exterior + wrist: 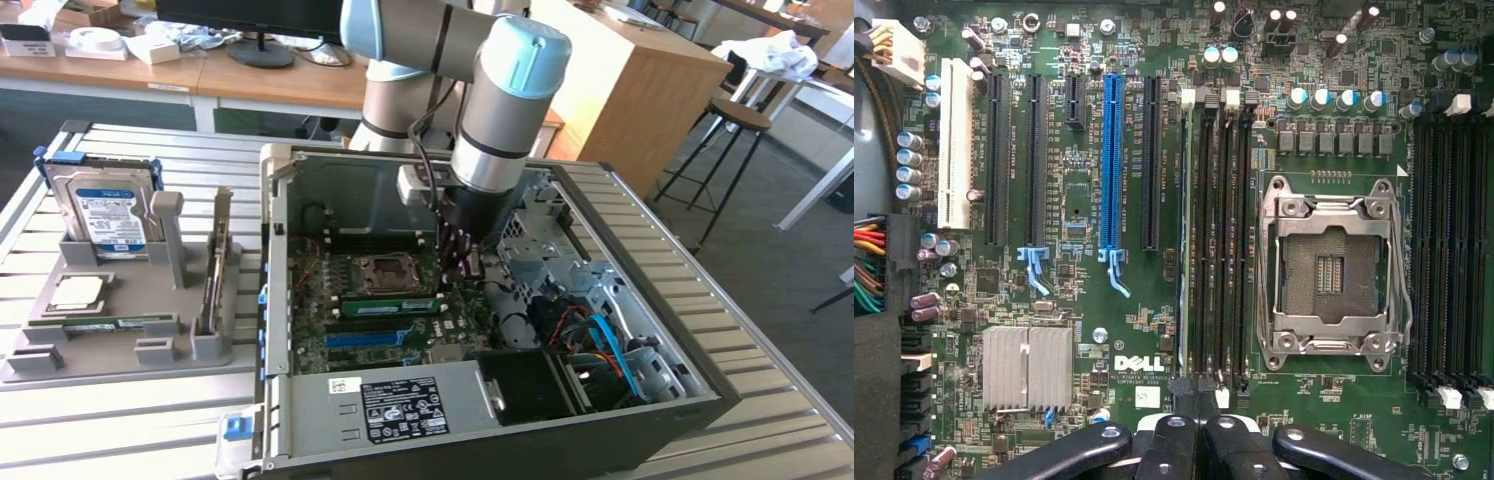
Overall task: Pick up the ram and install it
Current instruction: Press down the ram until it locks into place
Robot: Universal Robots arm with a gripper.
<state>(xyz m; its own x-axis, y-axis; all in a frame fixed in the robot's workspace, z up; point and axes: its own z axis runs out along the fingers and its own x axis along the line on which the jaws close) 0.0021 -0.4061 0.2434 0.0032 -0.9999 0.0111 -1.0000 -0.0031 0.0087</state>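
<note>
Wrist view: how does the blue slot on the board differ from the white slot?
Colour: the blue slot is bright blue, while the white slot is white. Width: the white slot is clearly broader than the blue slot. Latch: the blue slot ends in a blue clip; the white slot shows none. Both stand empty and run parallel on the green motherboard.

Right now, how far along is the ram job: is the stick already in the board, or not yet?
Done, it seems: a green ram stands in a slot beside the socket. In hand: nothing that I can see; the tool is shut, above one end of the slots. Left: I cannot tell whether the ram is fully latched.
</note>
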